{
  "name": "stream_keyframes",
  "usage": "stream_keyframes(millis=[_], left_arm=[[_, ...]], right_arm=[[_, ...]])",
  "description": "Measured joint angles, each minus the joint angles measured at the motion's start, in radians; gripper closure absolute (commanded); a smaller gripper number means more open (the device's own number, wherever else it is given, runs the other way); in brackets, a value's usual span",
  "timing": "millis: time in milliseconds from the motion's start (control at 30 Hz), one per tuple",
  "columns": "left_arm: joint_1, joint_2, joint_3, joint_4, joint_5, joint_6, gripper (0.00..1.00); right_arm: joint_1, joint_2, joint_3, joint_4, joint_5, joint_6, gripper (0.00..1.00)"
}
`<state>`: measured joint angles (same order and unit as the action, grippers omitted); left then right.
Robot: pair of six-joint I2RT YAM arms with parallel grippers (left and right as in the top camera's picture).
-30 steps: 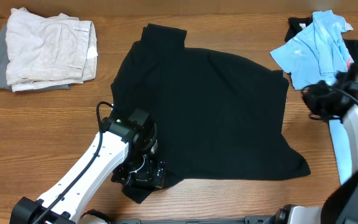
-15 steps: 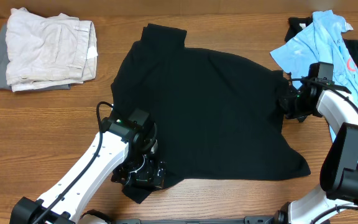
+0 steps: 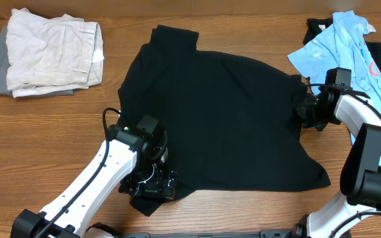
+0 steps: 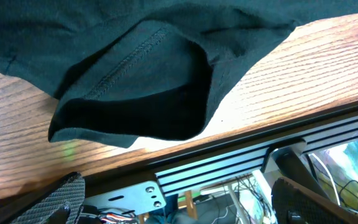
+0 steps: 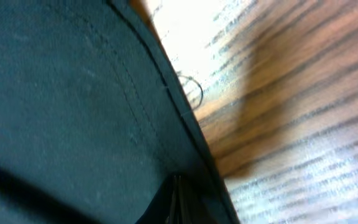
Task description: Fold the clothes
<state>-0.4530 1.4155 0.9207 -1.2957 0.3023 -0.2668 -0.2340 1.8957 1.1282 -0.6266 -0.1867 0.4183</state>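
The black shirt lies spread on the wooden table, unmoved. The right gripper has come down to the shirt's right hem, jaws fully closed, with no cloth visibly pinched. The left gripper stays wide open and empty over the shirt's lower-left sleeve.

The white left arm slants toward the near left corner of the black shirt, where the left gripper points down, jaws spread wide. The right arm bends in from the shirt's right side; the right gripper sits at the shirt's right edge, jaws closed tight against the hem.
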Motion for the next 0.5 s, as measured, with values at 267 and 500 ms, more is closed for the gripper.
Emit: stream_keyframes(millis=[267,500], left_arm=[[0.000,0.000,0.000,0.002,0.000,0.000,0.00],[0.000,0.000,0.000,0.015,0.000,0.000,0.00]], right_arm=[[0.001,0.038,0.037,0.032,0.030,0.008,0.96],[-0.013,0.061,0.080,0.033,0.124,0.024,0.96]])
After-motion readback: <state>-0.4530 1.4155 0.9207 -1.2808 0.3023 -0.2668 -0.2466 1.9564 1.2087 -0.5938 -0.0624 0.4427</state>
